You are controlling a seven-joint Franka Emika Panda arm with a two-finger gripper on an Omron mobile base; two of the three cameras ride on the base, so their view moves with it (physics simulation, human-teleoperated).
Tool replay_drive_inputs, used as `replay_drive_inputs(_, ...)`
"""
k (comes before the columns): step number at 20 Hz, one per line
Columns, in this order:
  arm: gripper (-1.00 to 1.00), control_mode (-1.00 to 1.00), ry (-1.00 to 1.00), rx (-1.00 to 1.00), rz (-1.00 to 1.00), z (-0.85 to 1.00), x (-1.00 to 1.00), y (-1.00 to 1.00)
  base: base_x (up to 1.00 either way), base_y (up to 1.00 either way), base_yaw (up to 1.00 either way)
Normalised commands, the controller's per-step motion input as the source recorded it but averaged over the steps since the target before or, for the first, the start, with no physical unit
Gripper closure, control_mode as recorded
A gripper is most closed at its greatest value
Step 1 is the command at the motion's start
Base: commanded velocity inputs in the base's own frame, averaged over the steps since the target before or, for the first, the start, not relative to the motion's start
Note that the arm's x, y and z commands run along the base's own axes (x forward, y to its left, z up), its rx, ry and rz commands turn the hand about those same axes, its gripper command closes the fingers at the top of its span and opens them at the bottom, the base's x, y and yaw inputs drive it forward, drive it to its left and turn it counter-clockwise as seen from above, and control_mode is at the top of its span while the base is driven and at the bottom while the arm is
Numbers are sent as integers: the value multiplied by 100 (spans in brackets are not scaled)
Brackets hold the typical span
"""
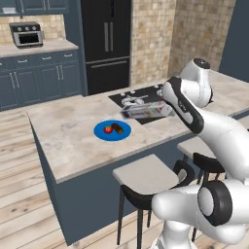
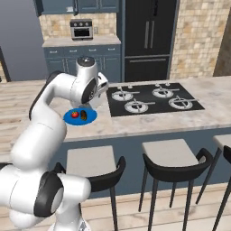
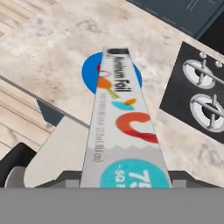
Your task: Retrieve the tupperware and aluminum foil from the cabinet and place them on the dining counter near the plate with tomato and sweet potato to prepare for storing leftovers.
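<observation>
The fingers clenched the aluminum foil (image 3: 122, 131), carried above the table (image 1: 73, 141) with the plate (image 1: 112, 130) at its 12 o'clock end in the hand view; setting down remained.

The aluminum foil (image 3: 120, 131) box is looking like smooth matt printed card, white with orange and teal marks. The desk (image 1: 73, 141) top is showing a beige marbled stone finish, faintly polished. The plate (image 1: 113, 130) is reading as smooth, bright blue glaze. The cooktop (image 2: 153, 98) is looking glossy black with grey metal burners. The floor (image 1: 19, 214) is showing pale wood planks.
</observation>
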Motion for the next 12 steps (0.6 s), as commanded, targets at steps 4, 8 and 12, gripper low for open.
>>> replay_drive_inputs(4,100,-100,0,8,-4,-41,54,0,0,0,0)
replay_drive_inputs(8,100,-100,2,2,-15,-39,53,-12,0,0,0)
replay_drive_inputs(12,100,-100,0,1,-21,-30,52,-23,0,0,0)
